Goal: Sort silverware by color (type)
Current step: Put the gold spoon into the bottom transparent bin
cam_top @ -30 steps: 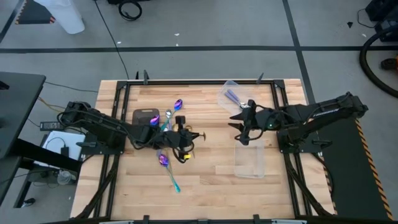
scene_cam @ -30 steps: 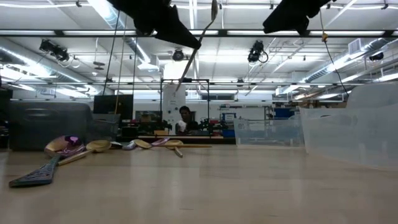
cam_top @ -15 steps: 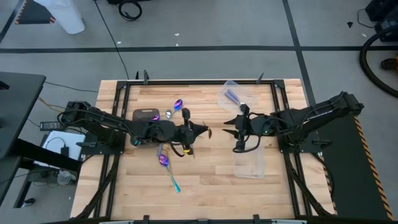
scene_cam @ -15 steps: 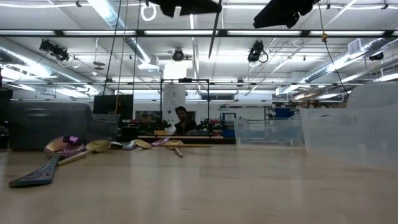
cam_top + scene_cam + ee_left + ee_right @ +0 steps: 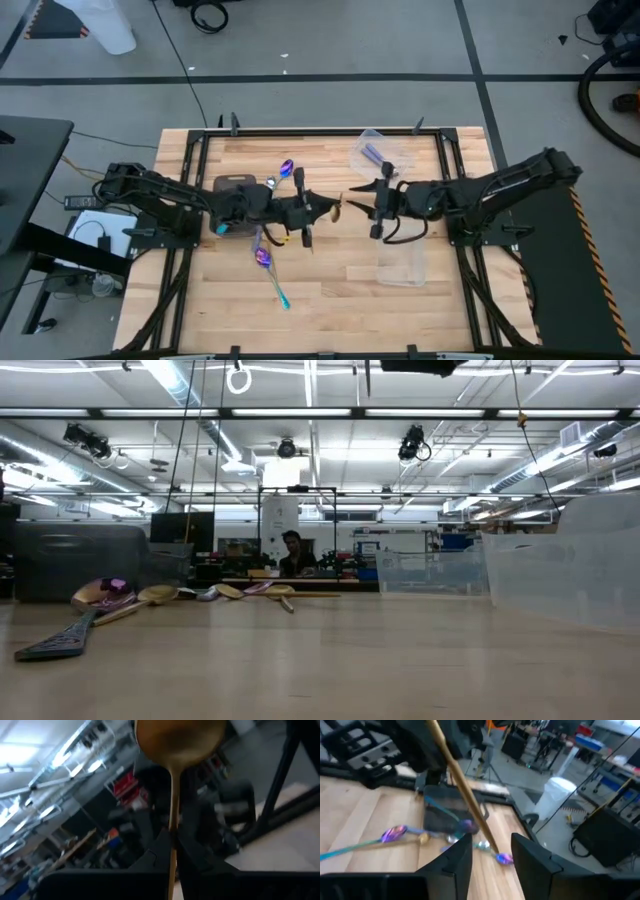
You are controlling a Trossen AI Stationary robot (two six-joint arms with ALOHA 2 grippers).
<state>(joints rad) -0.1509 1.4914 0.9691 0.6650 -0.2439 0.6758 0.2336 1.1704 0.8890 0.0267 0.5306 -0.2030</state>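
Gold metal, thin and stiff: the gold spoon (image 5: 174,750) stands out from my left gripper (image 5: 318,208), whose fingers are pinched tight on its handle, bowl pointing up, handle hanging down. I hold it in the air over the middle of the table (image 5: 340,300), clear of the wood. My right gripper (image 5: 362,207) faces it from close by, fingers spread apart with the spoon still short of the gap between them and nothing clamped yet. It looks like a hand-over in mid-air.

I judge the spoon light and rigid, but polished and slippery, so a narrow handle like this could swivel between the pads. The right hold should go on the bare stretch of handle below my left fingers, squarely across it, not on the rounded bowl, where the fingers would slide off.

On the table toward its left edge lie the other spoons (image 5: 264,258): iridescent purple-blue ones with teal handles and a few more beside the dark grey tray (image 5: 234,184). A clear plastic container (image 5: 403,262) waits near the right edge, another clear container (image 5: 374,152) toward the far edge.
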